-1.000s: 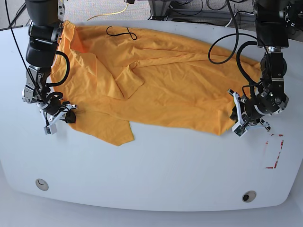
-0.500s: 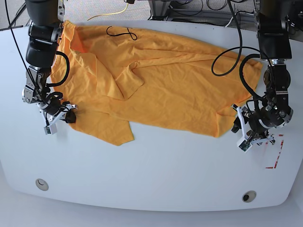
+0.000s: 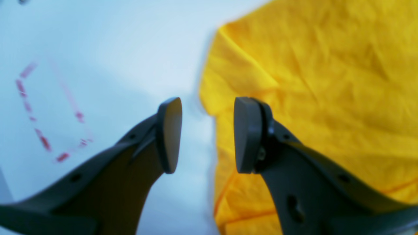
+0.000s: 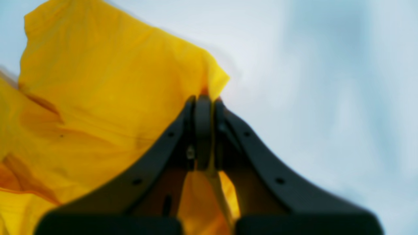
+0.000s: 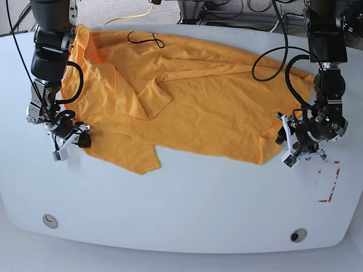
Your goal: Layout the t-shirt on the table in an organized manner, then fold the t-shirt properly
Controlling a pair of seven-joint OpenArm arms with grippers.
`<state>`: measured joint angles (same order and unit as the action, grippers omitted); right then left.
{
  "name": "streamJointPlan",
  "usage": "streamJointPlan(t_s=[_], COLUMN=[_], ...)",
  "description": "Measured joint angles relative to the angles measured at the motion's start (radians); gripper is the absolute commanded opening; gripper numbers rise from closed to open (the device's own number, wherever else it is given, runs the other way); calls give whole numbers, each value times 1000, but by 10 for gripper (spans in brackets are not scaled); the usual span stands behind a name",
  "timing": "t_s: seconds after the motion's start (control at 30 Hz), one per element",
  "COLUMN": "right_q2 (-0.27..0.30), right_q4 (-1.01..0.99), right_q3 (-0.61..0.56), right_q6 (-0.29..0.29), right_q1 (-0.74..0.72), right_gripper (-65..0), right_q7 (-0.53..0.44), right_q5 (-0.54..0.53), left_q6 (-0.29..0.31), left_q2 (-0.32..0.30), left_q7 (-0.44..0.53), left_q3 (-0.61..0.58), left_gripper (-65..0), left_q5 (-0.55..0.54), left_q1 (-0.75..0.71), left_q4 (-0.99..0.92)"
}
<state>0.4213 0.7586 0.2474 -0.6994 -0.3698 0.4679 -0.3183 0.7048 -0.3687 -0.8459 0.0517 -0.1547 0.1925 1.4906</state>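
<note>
Bright, even light — wrist views blurred, base sharp.

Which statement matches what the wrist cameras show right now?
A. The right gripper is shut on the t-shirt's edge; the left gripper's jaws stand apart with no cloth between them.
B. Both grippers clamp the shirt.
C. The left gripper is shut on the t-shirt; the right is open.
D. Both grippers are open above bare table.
A: the right gripper pinches the t-shirt, while the left gripper gapes beside the hem.
</note>
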Motion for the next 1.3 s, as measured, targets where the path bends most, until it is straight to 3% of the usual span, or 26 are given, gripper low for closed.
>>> streamJointPlan(t_s=[0.23,0.4,0.6,1.3], right_q2=[0,0,-1,-3], right_q4=[0,0,0,0], right_q3=[0,0,0,0], right_q6=[0,0,0,0], right_q1=[0,0,1,1], right_gripper=[-648,-648,-648,-648], right_q7=[0,0,0,0], right_q5=[0,0,0,0], left_q6=[-9,-7,-4,-8], left_q2=[15,61,98,113], left_q7=[1,-2,4,33], left_q3=[115,169,192,209], left_gripper=[-240,-178,-179,-179], left_q5=[6,4,-5,-155], left_q1=[4,5,56,140], left_q4=[-51,-98,-159,-406])
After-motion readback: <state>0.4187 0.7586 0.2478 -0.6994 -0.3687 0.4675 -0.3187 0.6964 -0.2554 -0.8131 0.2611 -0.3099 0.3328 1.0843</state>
